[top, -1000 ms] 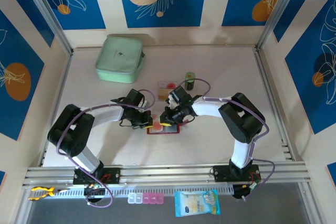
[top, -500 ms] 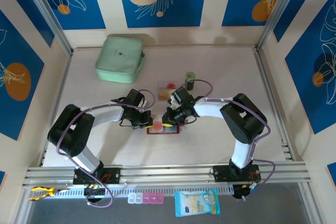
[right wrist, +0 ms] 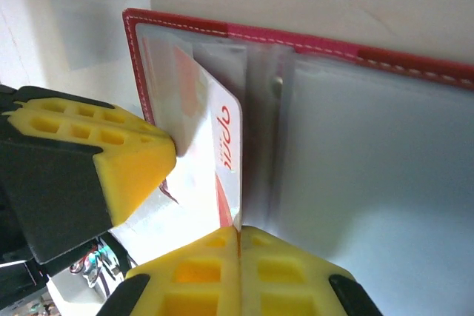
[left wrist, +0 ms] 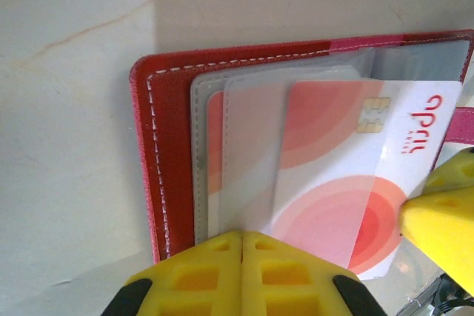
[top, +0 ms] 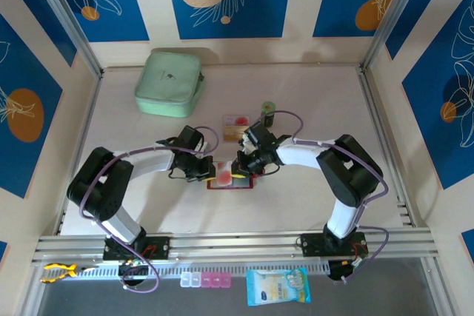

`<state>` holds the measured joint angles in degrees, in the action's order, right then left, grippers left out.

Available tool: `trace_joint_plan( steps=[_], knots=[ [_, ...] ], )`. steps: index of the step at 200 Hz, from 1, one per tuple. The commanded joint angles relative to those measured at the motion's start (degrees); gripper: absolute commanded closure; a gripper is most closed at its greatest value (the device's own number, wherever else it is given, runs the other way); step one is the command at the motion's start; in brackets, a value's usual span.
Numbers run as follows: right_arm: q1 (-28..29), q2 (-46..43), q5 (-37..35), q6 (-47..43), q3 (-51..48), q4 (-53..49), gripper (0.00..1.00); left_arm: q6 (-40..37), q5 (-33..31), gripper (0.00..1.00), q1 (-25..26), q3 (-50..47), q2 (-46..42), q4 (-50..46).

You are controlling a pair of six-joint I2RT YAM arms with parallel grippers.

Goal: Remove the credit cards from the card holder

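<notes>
Left wrist view puts my left gripper [left wrist: 241,246], fingers pressed together, at the edge of the card holder [left wrist: 159,146], its clear sleeves [left wrist: 244,109] straight ahead of the tips. Right of them a red-and-white card [left wrist: 348,175] sticks halfway out of a sleeve, short side crosswise to those fingers, its free end pinched, I judge, in my closed right gripper [right wrist: 238,238]. So the pull should run along that side toward the right gripper, with the left one pinning the holder.

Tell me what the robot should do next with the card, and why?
Probably the right claw should slide the card the rest of the way out of its sleeve. It looks shut on the card's free edge, the card is only half out, and the shut left claw sits at the edge of the wallet, seemingly steadying it.
</notes>
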<state>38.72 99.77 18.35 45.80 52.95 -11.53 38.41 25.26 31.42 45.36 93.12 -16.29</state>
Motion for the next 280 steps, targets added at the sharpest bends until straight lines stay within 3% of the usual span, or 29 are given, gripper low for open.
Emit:
trace_joint_plan(
  steps=[1,47,99,137,179,280],
  knots=[
    [-0.4,-2.2,-2.6,-4.0,1.6,-8.8,1.0,-1.0,-2.0,1.0,0.3,-1.9,0.6,-2.5],
    [-0.4,-4.0,-7.7,-7.6,5.4,-18.9,1.0,-0.8,-1.8,1.0,0.3,-1.6,-0.1,-2.6],
    [0.0,-3.1,-9.1,-8.5,8.1,-21.6,1.0,-1.0,-1.6,1.0,0.4,-1.3,0.1,-2.7],
    [1.0,-1.4,-8.8,-8.1,10.0,-21.6,0.99,-1.0,-1.5,1.0,0.3,-1.2,0.1,-2.8],
    [2.0,0.0,-8.0,-5.8,10.7,-19.0,0.88,-1.0,-1.4,1.0,0.3,-1.1,0.4,-2.7],
    [2.0,-3.2,-12.0,-5.1,9.5,-18.6,0.95,0.1,-1.1,1.0,0.3,-1.7,-0.7,-2.2]
  ],
)
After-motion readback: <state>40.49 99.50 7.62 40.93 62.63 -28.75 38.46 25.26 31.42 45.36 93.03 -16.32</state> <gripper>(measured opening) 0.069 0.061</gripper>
